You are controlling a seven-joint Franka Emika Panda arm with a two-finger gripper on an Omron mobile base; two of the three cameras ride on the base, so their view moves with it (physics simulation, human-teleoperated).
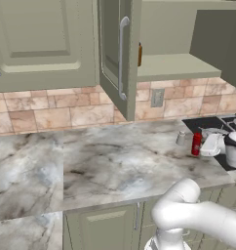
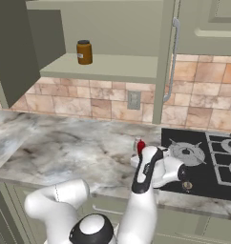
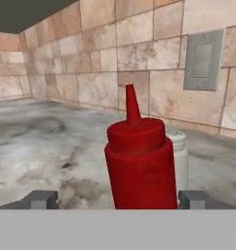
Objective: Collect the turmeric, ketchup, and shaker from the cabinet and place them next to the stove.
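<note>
The cabinet [image 2: 108,66] stands with its door [image 1: 117,53] swung open, giving reach to the shelf. One turmeric [image 2: 84,51] is on that shelf, upright, not yet collected.

On the table [image 1: 115,166], one shaker [image 1: 181,137] stands upright near the left edge of the stove [image 2: 208,162]. Just beside it, towards the stove, one ketchup [image 3: 139,161] stands upright on its base; from the hand view the shaker sits directly behind it. Both appear set there as delivered items.

The pincer [image 3: 117,199] is released: its tips stand wide to either side of the ketchup, apart from it, which suggests the bottle is freshly let go.

Count: one turmeric, one ketchup, one shaker. Judged two of three placed.
</note>
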